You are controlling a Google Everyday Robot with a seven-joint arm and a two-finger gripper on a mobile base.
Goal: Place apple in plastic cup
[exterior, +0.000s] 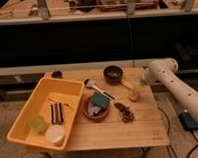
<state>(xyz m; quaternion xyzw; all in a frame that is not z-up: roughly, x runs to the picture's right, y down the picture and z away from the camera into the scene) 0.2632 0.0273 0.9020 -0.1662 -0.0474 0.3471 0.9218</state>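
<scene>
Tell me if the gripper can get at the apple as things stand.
Probably yes: the gripper hangs at the right edge of the table, close beside the apple, and nothing appears to stand between them.

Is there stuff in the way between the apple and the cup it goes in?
Yes. A brown bowl holding a sponge sits between the apple and the cup, and the cup stands inside the yellow bin, so the bin's wall is in the way too. The gripper hangs just right of the apple.
</scene>
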